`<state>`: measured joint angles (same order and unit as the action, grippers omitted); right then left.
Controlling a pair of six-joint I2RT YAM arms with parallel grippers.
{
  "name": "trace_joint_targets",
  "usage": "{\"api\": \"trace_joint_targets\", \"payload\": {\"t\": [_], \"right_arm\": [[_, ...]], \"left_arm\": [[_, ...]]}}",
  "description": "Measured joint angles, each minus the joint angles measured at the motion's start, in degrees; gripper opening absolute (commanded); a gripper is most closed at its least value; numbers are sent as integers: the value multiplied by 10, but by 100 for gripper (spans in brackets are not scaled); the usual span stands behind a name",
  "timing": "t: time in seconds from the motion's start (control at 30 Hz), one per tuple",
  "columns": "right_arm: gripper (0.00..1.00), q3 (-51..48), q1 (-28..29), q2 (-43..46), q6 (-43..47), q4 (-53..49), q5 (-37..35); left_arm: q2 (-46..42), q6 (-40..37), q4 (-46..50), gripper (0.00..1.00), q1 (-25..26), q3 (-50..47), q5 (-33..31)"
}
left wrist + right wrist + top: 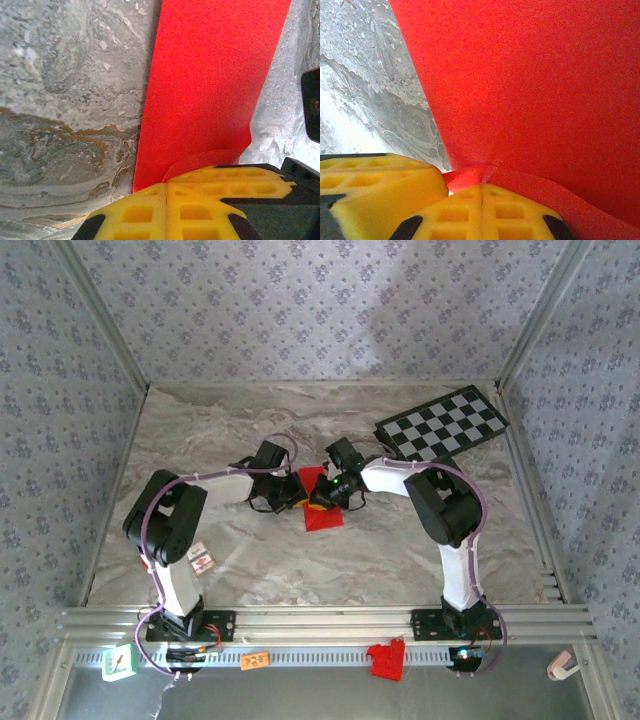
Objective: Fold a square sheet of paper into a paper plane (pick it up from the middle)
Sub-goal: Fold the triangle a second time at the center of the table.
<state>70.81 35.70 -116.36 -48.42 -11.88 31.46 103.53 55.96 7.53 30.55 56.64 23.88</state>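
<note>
Where left tool (pixel 167 187) nears right tool (pixel 482 190), paper (pixel 210 85) pinched

Left arm (pixel 172 540) and right arm (pixel 452 530): white link shells between chunky black joint housings, with a lilac cable (pixel 200 475) looped along each. Left gripper (pixel 166 200) and right gripper (pixel 482 202): bright yellow pads (pixel 200 212) moulded in a waffle grid of square recesses, with black finger bodies behind them. Small green light (pixel 333 483) just behind the right gripper, on its black wrist housing.
</note>
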Motion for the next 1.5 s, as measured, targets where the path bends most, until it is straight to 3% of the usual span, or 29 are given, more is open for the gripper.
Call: {"api": "trace_joint_targets", "payload": {"t": [0.57, 1.27, 1.5], "right_arm": [[6, -2, -8, 30, 2, 2, 4], [6, -82, -31, 53, 25, 27, -6], [6, -83, -31, 53, 23, 28, -8]], "left_arm": [[20, -15, 29, 0, 7, 17, -32], [24, -30, 54, 0, 11, 36, -38], [3, -29, 60, 13, 11, 43, -37]]}}
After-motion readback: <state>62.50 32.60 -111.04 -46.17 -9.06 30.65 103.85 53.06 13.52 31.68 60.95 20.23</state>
